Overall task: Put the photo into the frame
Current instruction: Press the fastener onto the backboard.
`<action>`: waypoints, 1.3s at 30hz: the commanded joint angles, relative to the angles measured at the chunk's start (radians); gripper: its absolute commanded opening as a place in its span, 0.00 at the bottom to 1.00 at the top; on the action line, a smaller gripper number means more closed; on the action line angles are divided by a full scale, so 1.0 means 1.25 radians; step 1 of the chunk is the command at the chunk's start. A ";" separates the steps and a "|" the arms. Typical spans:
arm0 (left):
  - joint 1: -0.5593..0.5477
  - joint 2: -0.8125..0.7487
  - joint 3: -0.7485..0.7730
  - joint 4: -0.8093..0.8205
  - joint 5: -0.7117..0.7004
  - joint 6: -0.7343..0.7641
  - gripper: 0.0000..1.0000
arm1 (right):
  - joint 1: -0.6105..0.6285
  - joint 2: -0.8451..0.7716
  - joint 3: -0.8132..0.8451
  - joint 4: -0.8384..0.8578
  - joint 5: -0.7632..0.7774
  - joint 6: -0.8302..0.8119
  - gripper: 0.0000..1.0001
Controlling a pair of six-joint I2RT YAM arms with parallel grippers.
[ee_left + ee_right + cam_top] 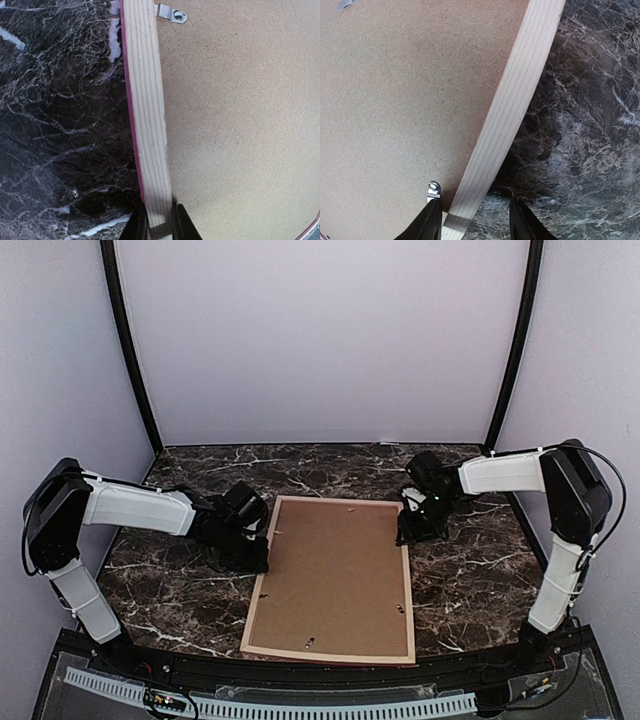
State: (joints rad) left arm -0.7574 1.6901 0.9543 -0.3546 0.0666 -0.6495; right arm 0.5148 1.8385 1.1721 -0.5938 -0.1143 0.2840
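The frame [408, 600] lies face down in the middle of the marble table, pale wood rails up, with a pink outer edge showing in the left wrist view. A brown backing board [335, 575] fills it. The photo is hidden. My left gripper [262, 540] is at the frame's left rail [145, 100]. Seen from the wrist, the left gripper [160, 225] is shut on that rail. My right gripper [405, 530] is near the far right corner. It [476, 220] stands open astride the right rail [512, 110], one finger [427, 222] over the board, the other [522, 222] over the table.
Small metal turn tabs [172, 14] [434, 190] sit on the backing board [405, 90] beside the rails. Dark marble tabletop [470, 570] lies on both sides of the frame. Pale walls close off the back and sides.
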 commanded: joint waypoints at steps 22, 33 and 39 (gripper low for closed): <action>-0.007 0.009 -0.026 -0.029 0.021 0.013 0.00 | 0.013 0.052 0.016 0.057 -0.041 0.053 0.47; -0.007 0.014 -0.024 -0.028 0.026 0.017 0.00 | 0.012 0.082 0.080 0.094 -0.023 0.092 0.54; -0.008 0.015 -0.025 -0.028 0.026 0.017 0.00 | 0.006 0.063 0.073 0.101 -0.013 0.102 0.58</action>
State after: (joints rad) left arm -0.7555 1.6897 0.9527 -0.3477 0.0513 -0.6632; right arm 0.5236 1.9160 1.2503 -0.5079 -0.1566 0.3950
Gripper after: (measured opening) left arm 0.150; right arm 0.576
